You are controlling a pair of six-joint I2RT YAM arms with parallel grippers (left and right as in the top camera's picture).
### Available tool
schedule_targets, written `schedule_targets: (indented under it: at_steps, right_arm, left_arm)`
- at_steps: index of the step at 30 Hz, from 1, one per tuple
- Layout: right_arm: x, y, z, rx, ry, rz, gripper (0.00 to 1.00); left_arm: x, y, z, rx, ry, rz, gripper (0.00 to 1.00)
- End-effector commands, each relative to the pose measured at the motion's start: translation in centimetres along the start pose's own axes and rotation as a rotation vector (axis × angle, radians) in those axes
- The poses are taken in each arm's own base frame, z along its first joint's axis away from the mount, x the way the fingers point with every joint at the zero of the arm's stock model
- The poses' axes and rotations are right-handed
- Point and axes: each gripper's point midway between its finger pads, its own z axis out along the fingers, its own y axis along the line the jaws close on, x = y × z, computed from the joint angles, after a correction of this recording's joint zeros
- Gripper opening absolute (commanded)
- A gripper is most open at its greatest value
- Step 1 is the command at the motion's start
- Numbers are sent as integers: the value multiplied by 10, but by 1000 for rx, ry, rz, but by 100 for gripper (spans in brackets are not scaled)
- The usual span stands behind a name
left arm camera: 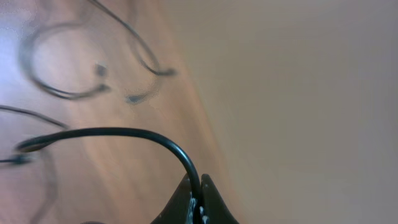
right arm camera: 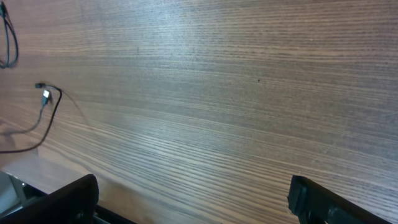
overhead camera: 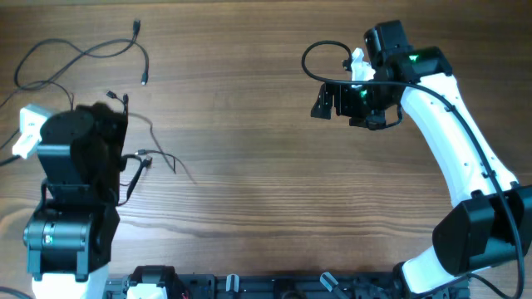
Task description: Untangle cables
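Overhead: the cables [overhead camera: 145, 76] lie as loose black strands across the upper left of the wooden table [overhead camera: 266, 191], one more strand curling just right of the left arm [overhead camera: 75, 166] at middle left; the right gripper [overhead camera: 324, 101] hangs at upper right, well apart from them, jaws spread and empty.

Left wrist: the left gripper [left arm camera: 200, 190] at bottom centre is pinched tight on one black cable [left arm camera: 112, 132] that arcs up and away to the left; other strands show blurred at upper left.

Right wrist: the fingers [right arm camera: 74, 199] stand wide at the lower corners with bare wood between; a plug end [right arm camera: 45, 94] lies at far left.
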Motion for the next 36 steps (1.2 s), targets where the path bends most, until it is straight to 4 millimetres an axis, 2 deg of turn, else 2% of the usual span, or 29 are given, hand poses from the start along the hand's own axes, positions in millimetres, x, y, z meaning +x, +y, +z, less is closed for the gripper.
schedule_targets:
  at_steps: [1,3,4,6,9,13,16,20,22,24,26,28,36]
  right_arm:
    - [3,3,-1,-17,1,-21,100]
    - [3,3,-1,-17,2,-20,100]
    - [3,3,-1,-16,3,-20,100]
    - [3,3,-1,-16,3,-20,100]
    - [3,3,-1,-16,3,-20,100]
    - [2,4,-1,-17,-1,-21,100]
    - [2,4,-1,-18,-2,-22,100]
    - [2,4,-1,-18,-1,-21,100]
    - [3,4,-1,-17,1,-21,100]
    - [3,4,-1,-17,1,-21,100]
    - [2,4,-1,-17,-1,-21,100]
    - [1,4,-1,-18,-4,-23,100]
    - [-2,5,-1,-23,-19,-26,100]
  left_arm:
    - [34,-51,-6,234,228,-2,4]
    - [45,-74,-13,356,296,77,4]
    - [48,-80,-16,389,316,98,4]
    - [52,-78,-15,384,334,115,4]
    - [64,-57,-8,317,366,233,4]
    - [84,-21,3,195,453,388,4]
    - [83,-1,14,114,448,477,4]
    - [57,25,29,-41,341,486,4]
    - [37,39,34,-128,260,486,4]
    - [8,58,35,-254,136,493,7]
    - [-26,80,28,-400,-4,503,4]
    - [-48,92,22,-487,-95,501,4]
    - [-106,128,3,-701,-291,431,4]
